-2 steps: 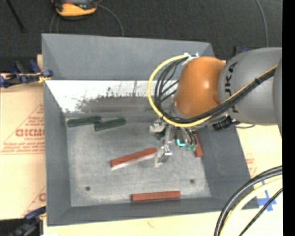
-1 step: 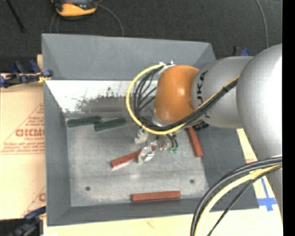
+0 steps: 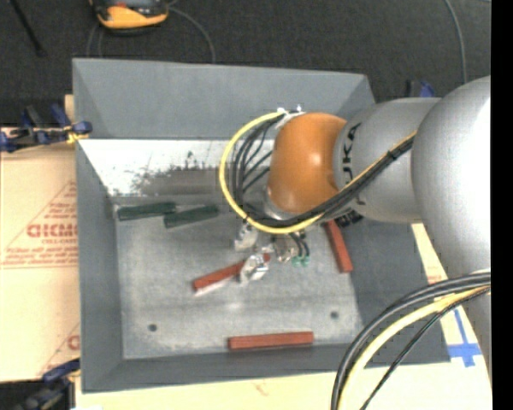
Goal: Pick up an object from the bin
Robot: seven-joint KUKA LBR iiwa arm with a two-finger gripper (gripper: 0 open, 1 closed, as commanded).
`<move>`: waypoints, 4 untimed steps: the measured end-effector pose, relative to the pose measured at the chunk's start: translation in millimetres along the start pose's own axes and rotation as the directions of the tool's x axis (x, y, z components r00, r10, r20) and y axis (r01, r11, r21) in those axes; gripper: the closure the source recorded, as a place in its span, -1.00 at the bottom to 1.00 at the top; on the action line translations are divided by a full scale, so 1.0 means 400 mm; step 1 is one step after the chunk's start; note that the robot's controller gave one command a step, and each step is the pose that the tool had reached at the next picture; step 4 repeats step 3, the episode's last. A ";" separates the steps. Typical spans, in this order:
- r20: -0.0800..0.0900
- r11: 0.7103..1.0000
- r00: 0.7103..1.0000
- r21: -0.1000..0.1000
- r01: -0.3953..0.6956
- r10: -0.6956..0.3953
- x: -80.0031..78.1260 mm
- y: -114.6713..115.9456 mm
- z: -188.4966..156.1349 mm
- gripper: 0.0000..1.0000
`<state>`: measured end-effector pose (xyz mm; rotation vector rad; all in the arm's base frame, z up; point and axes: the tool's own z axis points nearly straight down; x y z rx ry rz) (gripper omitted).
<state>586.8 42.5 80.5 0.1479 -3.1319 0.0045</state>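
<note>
My gripper [image 3: 251, 258] hangs low over the middle of the bin, beneath the arm's orange cover. A short red-brown bar [image 3: 215, 279] lies slanted on the floor, and its right end reaches up to the gripper. Whether that end sits inside the gripper is hidden. A second red-brown bar [image 3: 339, 247] lies just right of the gripper, partly under the arm.
Two dark green bars [image 3: 146, 211] [image 3: 191, 216] lie end to end near the back wall at the left. A longer red-brown bar [image 3: 270, 341] rests along the front wall. The arm covers the bin's right back part.
</note>
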 end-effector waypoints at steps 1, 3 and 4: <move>0.004 1.000 1.000 -0.002 -0.017 0.017 -0.007 -0.019 -0.085 1.00; 0.010 0.997 0.997 -0.004 -0.077 0.077 -0.002 -0.090 -0.346 1.00; 0.010 0.997 0.997 -0.004 -0.077 0.077 -0.002 -0.090 -0.346 1.00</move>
